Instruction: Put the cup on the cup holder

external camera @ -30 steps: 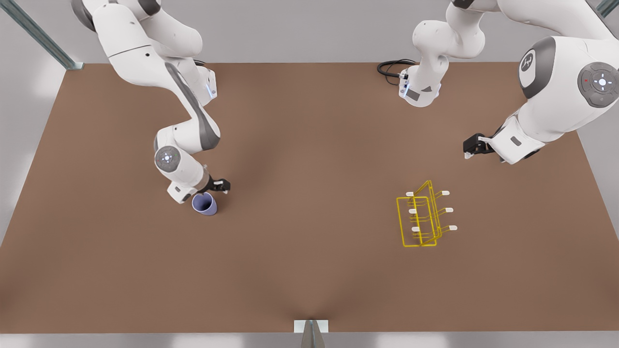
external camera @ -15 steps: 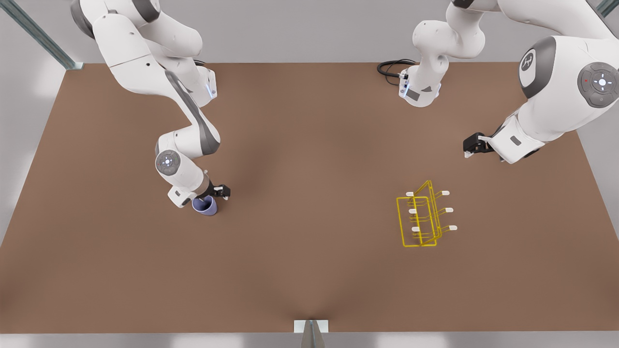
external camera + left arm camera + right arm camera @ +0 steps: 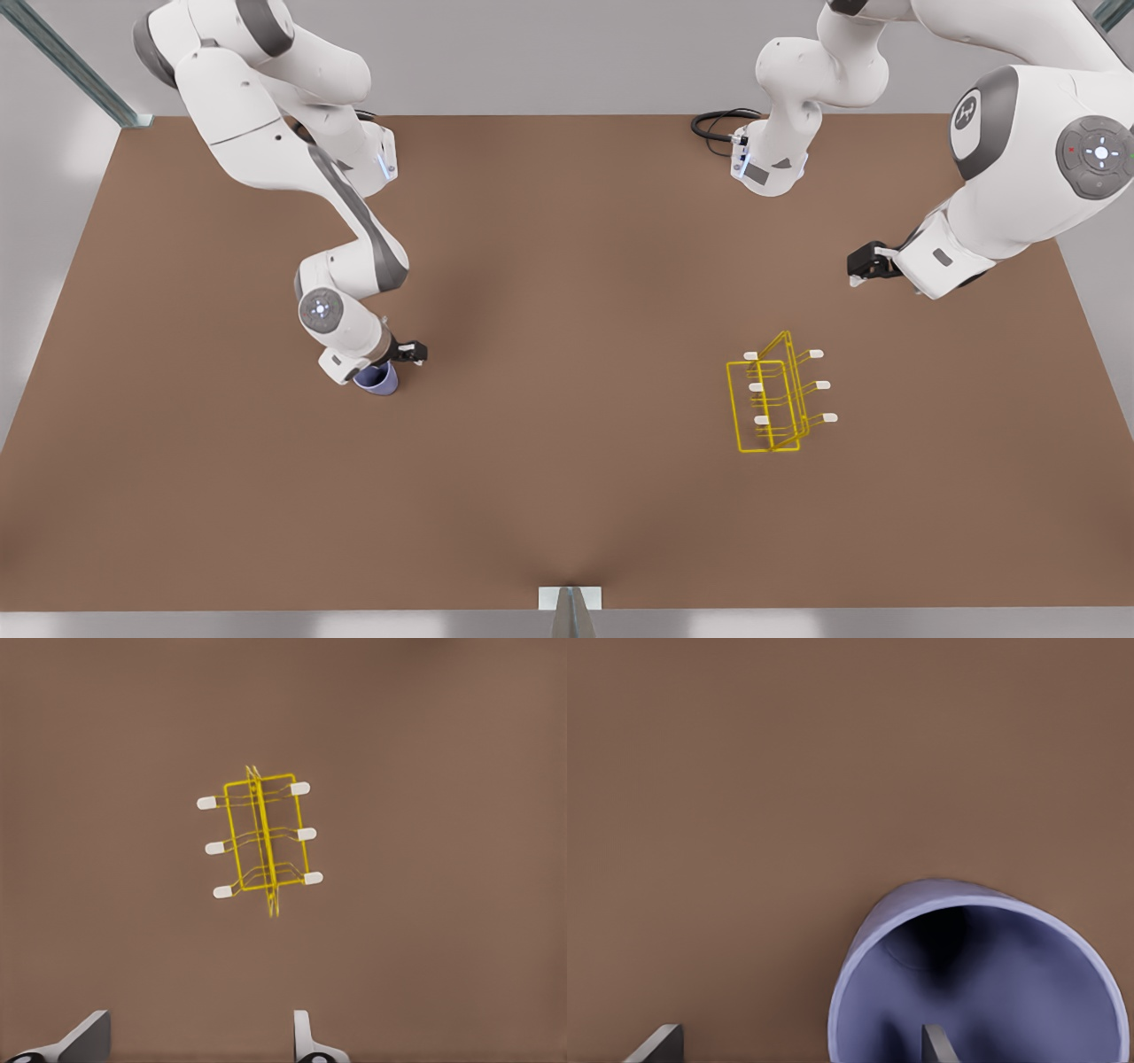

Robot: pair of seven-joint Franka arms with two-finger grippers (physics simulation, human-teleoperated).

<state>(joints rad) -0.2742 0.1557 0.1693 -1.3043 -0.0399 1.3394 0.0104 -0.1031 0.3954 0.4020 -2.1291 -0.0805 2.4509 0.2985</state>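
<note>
My right gripper (image 3: 400, 356) sits over the cup (image 3: 376, 378), which stands upright on the table (image 3: 567, 514), mouth up, in the half nearer the front view's left edge and well apart from the cup holder (image 3: 775, 400). The right wrist view shows the fingers spread wide: one fingertip (image 3: 937, 1045) reaches inside the cup's mouth (image 3: 983, 992), the other (image 3: 656, 1045) stands outside over bare table, so the near wall lies between them. Nothing is gripped yet.

My left gripper (image 3: 858, 270) waits above the table near the edge at the front view's right, fingers apart and empty, with the cup holder (image 3: 261, 840) in sight below it.

Handling judgement: the cup looks light, rigid and smooth, with a thin tapered wall. Pinch the wall just below the rim, one finger inside and one outside. A smooth taper may slip under a weak grip, and a push from the side may tip the cup.
</note>
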